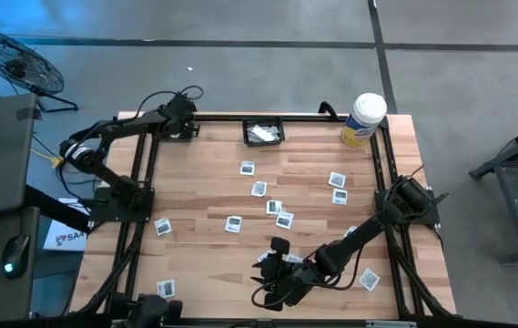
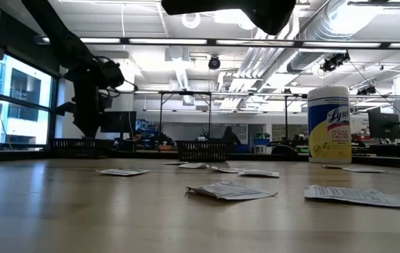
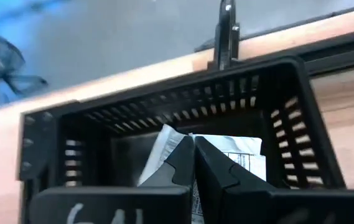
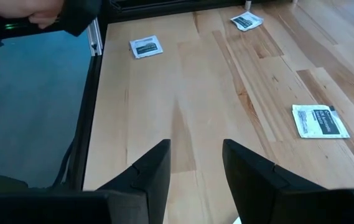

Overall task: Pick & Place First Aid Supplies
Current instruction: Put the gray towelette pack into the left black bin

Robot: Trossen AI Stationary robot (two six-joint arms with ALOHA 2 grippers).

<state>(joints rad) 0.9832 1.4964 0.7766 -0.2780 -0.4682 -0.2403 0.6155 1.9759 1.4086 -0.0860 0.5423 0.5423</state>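
Small white packets with dark print, such as this packet (image 1: 259,189), lie flat and scattered over the wooden table. At the far left corner my left gripper (image 3: 193,142) is shut on a white packet (image 3: 232,155) over a black slatted basket (image 3: 288,106), also seen in the low view as the basket (image 2: 76,146). Near the table's front edge my right gripper (image 4: 195,155) stands open over bare wood, nothing between its fingers; the nearest packet (image 4: 320,120) lies off to one side of it. My left gripper pinches the white packet between its two fingertips, at a raised fold (image 3: 172,134) near the packet's middle. The two halves spread out on either side of the fingers. The fingers slant down from the near left. The packet hangs inside the basket's walls; whether it touches the bottom is hidden.
A second black basket (image 1: 263,132) holding white packets sits at the far edge's middle. A large white tub with a yellow label (image 1: 363,118) stands at the far right. Dark frame rails (image 1: 379,173) run along the table's sides. Bare wood lies between the scattered packets.
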